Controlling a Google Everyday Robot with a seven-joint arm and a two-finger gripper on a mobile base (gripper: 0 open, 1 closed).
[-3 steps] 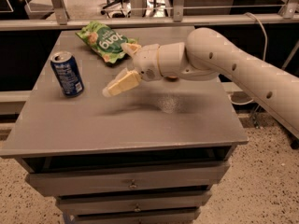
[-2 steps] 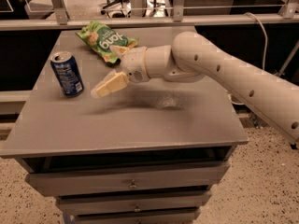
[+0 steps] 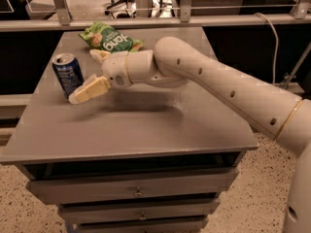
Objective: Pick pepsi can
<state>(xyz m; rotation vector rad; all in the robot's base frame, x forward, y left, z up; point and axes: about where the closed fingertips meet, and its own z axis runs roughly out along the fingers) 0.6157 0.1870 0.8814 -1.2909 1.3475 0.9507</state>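
The pepsi can (image 3: 67, 74), blue with a silver top and white print, stands upright on the left part of the grey table (image 3: 146, 130). My gripper (image 3: 86, 77) is just to the right of the can and points left at it. It is open: one cream finger (image 3: 90, 90) reaches low beside the can's base, and the other (image 3: 99, 56) sits farther back near the snack bag. The can is not between the fingers and nothing is held.
A green snack bag (image 3: 109, 38) lies at the back of the table, behind the gripper. My arm (image 3: 218, 81) stretches in from the right across the table. Drawers (image 3: 138, 191) sit under the tabletop. A rail (image 3: 155, 22) runs behind.
The gripper has moved left across the table and now sits right beside the can. The can and the bag have not moved.
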